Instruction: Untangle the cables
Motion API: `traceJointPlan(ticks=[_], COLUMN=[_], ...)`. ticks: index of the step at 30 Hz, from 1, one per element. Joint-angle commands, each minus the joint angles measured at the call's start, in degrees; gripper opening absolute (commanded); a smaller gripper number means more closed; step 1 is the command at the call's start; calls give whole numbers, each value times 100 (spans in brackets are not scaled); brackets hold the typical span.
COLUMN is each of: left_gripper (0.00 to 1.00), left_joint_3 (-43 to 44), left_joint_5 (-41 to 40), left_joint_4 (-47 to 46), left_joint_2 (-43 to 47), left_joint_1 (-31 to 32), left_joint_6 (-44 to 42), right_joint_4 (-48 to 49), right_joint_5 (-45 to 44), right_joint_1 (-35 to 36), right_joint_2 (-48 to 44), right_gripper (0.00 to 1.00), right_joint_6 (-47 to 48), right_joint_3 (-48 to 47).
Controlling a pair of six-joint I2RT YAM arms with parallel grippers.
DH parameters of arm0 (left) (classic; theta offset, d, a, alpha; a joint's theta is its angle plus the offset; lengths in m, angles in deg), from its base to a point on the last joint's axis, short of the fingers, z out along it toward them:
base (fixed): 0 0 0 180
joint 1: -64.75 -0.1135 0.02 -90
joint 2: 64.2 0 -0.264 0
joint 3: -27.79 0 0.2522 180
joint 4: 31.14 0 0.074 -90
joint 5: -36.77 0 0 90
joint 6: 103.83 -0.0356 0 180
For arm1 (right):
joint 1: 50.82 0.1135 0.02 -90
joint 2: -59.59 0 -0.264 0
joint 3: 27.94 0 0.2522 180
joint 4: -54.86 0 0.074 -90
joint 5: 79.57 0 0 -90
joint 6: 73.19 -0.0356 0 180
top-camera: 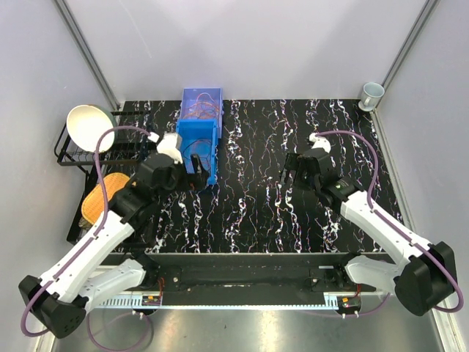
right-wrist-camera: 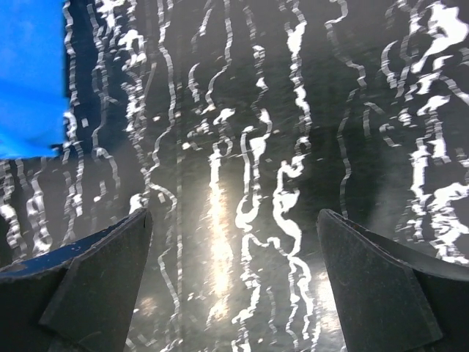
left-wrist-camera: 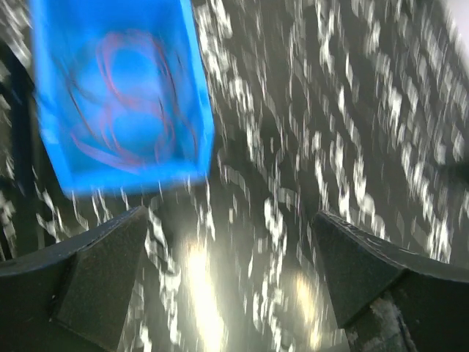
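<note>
In the top external view, a tall blue bin (top-camera: 185,138) stands at the left rear of the black, white-veined table (top-camera: 256,209). The cables (top-camera: 199,110) lie inside it and inside a separate purplish bin behind it as loose bundles of thin reddish and brownish loops; other colours are too fine to make out. The left gripper (top-camera: 196,167) reaches in from the left at the bin's near end, though contact cannot be judged here. The right gripper (top-camera: 292,172) hangs over bare table well to the right of the bin, pointing towards it. A dish rack (top-camera: 69,154) with a white bowl (top-camera: 89,126) sits at the left edge, and a white cup (top-camera: 371,94) stands in the far right corner. The left wrist view is smeared with blur: the left gripper (left-wrist-camera: 229,220) has its two dark fingers spread wide with nothing between them, over the table (left-wrist-camera: 330,110), while the bin (left-wrist-camera: 47,158) fills the upper left with the cables (left-wrist-camera: 124,103) coiled on its floor. In the right wrist view the right gripper (right-wrist-camera: 233,216) is likewise spread apart and empty above the table (right-wrist-camera: 293,110), with a corner of the bin (right-wrist-camera: 29,73) at upper left.
</note>
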Motion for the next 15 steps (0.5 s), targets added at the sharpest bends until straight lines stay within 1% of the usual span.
traceJointPlan(ticks=[1,3,6,7,11,15], left_gripper=[99,99,99,99,99,99], left_joint_3=[-98,-282,-685,-757,-758,-740], left_joint_5=[216,67,-468,-522,-277,-259], left_joint_4=[1323,1482,1421,1395,1237,1254], left_joint_2=[321,646,1147,1245,1422,1316], left_joint_1=[110,119,119,119,111,111], left_joint_6=[-103,-217,-262,-218,-253,-262], right_joint_4=[457,571,791,887,1134,1310], right_joint_5=[-594,-550,-541,-523,-436,-488], right_joint_1=[1,10,10,19,10,1], right_joint_2=[42,103,130,139,43,7], right_gripper=[100,99,100,100,100,100], right_joint_6=[431,537,634,660,678,634], right_joint_3=[-7,-51,-16,-7,229,406])
